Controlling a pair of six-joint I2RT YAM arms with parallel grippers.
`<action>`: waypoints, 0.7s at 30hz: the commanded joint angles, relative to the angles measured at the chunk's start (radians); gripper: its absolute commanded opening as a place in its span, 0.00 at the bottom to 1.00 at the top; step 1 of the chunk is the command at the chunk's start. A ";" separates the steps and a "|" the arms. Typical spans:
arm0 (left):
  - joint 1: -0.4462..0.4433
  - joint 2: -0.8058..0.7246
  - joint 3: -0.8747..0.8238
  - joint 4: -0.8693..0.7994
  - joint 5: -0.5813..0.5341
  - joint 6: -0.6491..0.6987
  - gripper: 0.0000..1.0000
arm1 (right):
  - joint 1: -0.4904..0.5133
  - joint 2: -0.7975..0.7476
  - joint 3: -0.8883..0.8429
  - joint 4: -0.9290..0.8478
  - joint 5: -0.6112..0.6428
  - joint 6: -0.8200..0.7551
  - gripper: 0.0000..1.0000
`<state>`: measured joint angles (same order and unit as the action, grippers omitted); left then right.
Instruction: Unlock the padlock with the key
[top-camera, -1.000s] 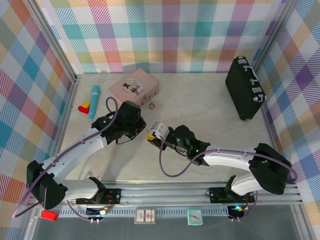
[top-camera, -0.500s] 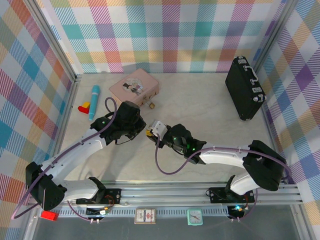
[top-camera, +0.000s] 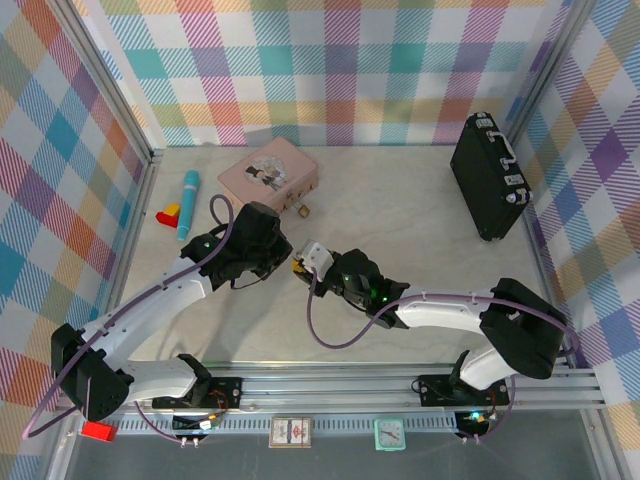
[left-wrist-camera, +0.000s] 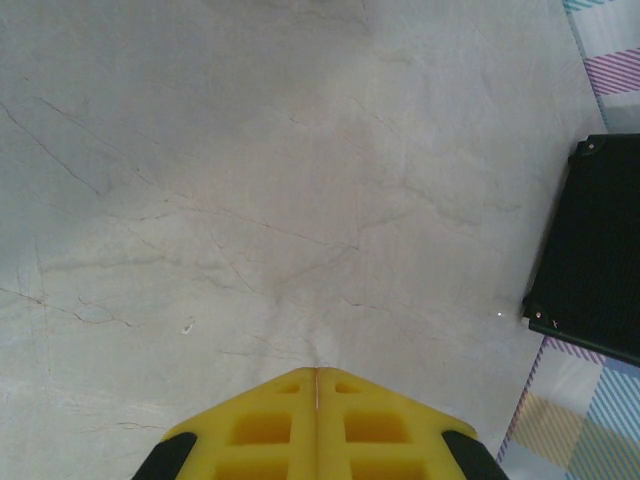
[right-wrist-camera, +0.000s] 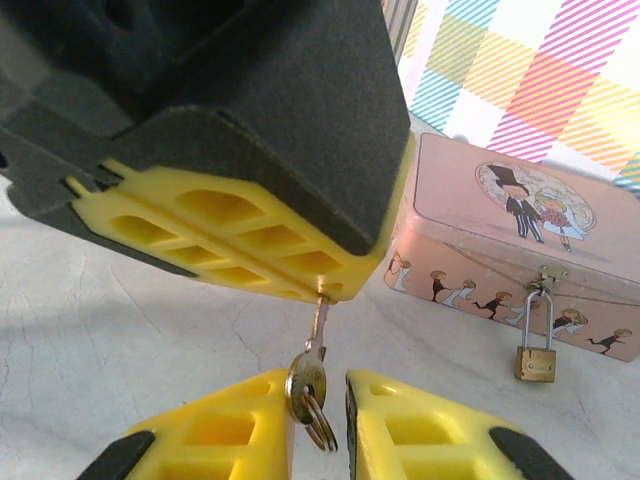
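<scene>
Jaws of the left gripper pressed flat together, no gap along the seam, pinching the blade of the key at the very tips. Below that pinch, hanging straight down, the key's round head with a small split ring through it. Jaws of the right gripper a narrow way apart, reaching up from below on either side of head and ring. Head against or just beside the yellow finger at picture-left, with a thin slit between the ring and the other finger. Not seen to clamp. Farther back and to the right in the right wrist view, well apart from both grippers, the padlock. Thin silver shackle threaded through the clasp on the front wall of the pink tin, brass body hanging low in front of that wall, down by the pale marbled table. From the top camera, both grippers tip to tip mid-table, nearer the arm bases than tin and padlock. Teal marker and a red-and-yellow block off to the left, near the wall. Black case at the far right, close to the checked wall.
</scene>
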<state>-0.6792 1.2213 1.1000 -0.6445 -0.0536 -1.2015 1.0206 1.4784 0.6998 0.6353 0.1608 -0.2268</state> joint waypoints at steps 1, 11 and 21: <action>-0.005 -0.009 -0.005 0.005 0.004 -0.006 0.00 | 0.004 0.008 0.037 0.047 0.014 0.019 0.22; -0.008 -0.009 -0.009 0.005 0.008 -0.009 0.00 | 0.005 0.009 0.043 0.034 0.017 0.025 0.16; -0.008 -0.010 -0.005 -0.001 -0.002 -0.007 0.00 | 0.004 0.008 0.056 0.006 0.069 0.063 0.02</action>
<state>-0.6804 1.2213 1.1000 -0.6258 -0.0620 -1.2049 1.0260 1.4788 0.7162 0.6277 0.1764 -0.2008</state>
